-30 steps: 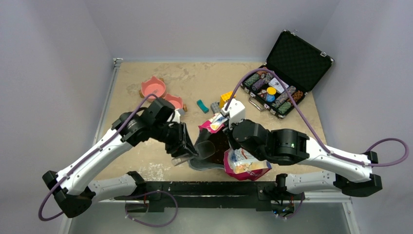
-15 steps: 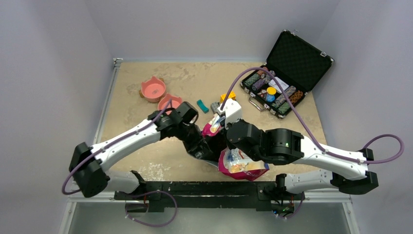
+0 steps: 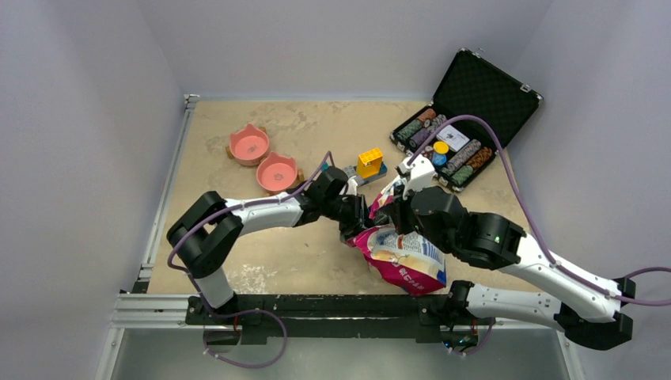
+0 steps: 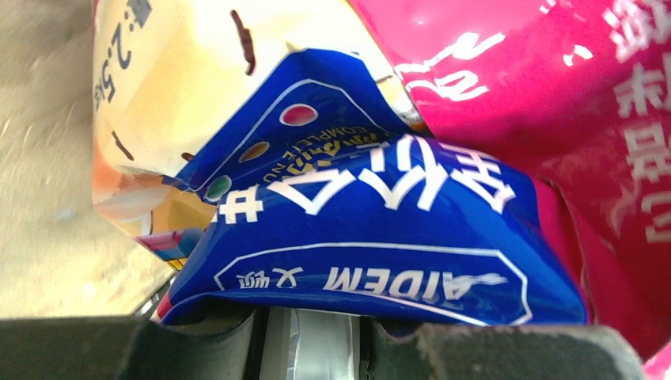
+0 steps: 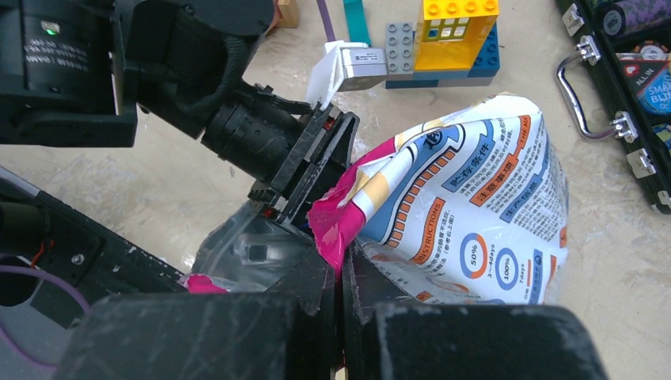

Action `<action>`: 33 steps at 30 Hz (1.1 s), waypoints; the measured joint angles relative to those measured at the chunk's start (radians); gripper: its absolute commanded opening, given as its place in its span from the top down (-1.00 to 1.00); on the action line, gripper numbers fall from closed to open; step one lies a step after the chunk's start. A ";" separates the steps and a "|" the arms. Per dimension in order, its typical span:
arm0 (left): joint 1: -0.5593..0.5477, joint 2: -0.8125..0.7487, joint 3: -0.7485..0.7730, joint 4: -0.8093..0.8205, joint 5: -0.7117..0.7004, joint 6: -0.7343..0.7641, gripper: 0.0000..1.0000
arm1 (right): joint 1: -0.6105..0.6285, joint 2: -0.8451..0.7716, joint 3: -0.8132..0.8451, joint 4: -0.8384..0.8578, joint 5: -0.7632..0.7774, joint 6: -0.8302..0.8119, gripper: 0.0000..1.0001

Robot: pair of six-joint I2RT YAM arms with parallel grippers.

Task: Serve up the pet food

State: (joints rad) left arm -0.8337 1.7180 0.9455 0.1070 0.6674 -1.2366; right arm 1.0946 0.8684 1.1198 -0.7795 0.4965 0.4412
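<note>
Held: pet food bag (image 3: 403, 261), with the right arm, along the table's (image 3: 237, 261) near edge.
Right fingers (image 5: 336, 273): clamped on the bag's rim.
Left fingers (image 3: 354, 226): gripping clear scoop (image 5: 245, 253), at the bag's mouth, leftward.

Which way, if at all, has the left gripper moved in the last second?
Yes: the left gripper swung right, staying at the food bag.
</note>
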 measured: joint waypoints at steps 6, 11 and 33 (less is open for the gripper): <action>0.010 -0.105 -0.172 0.331 0.061 0.003 1.00 | -0.014 -0.062 -0.029 0.017 -0.018 -0.043 1.00; 0.037 -0.278 -0.242 0.373 0.110 0.029 1.00 | -0.028 -0.116 -0.035 0.010 -0.008 -0.109 1.00; 0.105 -0.582 -0.258 0.014 0.076 0.085 1.00 | -0.028 -0.181 -0.076 0.016 0.066 -0.210 1.00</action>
State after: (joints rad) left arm -0.7284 1.1358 0.6872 0.1211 0.7437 -1.1511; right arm 1.0664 0.6876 1.0443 -0.7639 0.5629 0.2314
